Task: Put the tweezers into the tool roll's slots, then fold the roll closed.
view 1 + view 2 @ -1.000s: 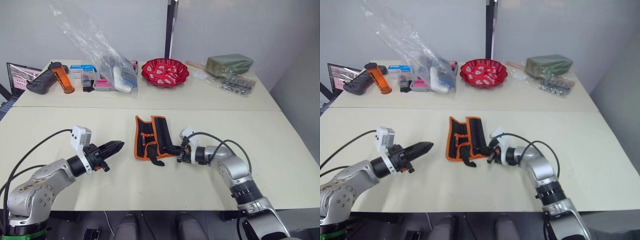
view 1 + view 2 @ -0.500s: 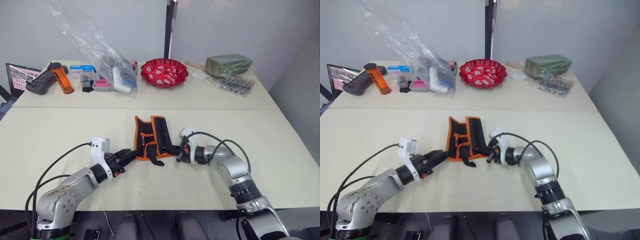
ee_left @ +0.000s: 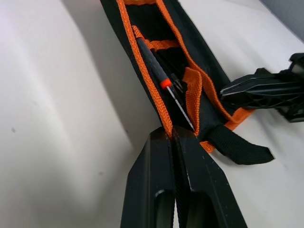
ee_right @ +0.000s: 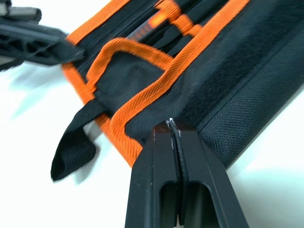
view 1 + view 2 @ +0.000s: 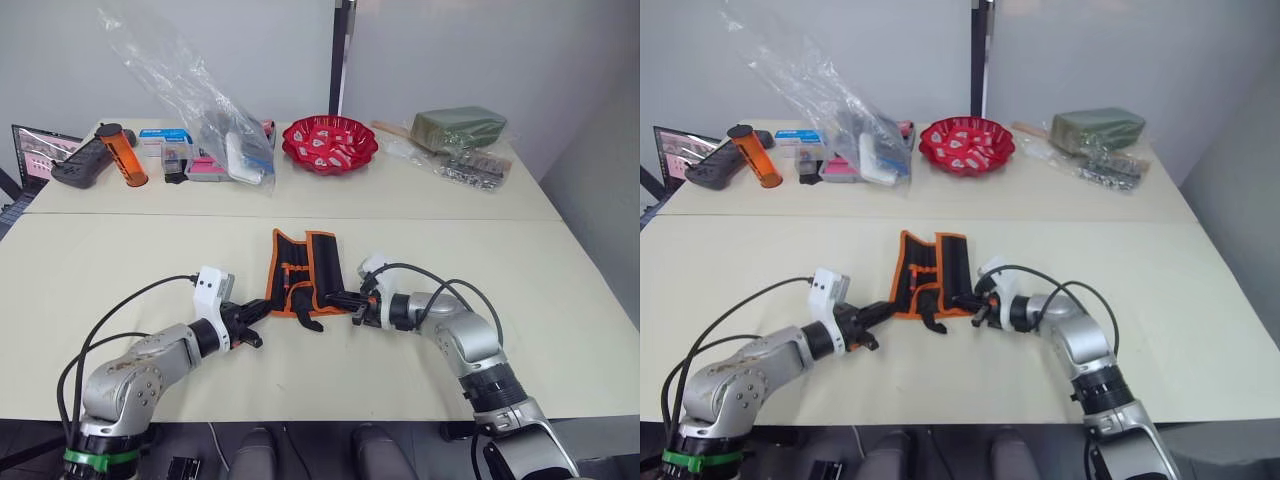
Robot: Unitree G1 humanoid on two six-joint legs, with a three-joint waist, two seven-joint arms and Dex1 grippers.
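arms: silver-grey metal segments with rounded joint housings, black ribbed collars | wrists: white boxy camera blocks | cables: black loose loops along each forearm | left base: green ring | left gripper [image 5: 262,310], right gripper [image 5: 335,299]: two black plastic tapered fingers each, slotted near the base

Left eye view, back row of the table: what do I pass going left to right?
Black controller → orange canister → blue-and-white box → clear plastic bag → red bowl → green packet in plastic.
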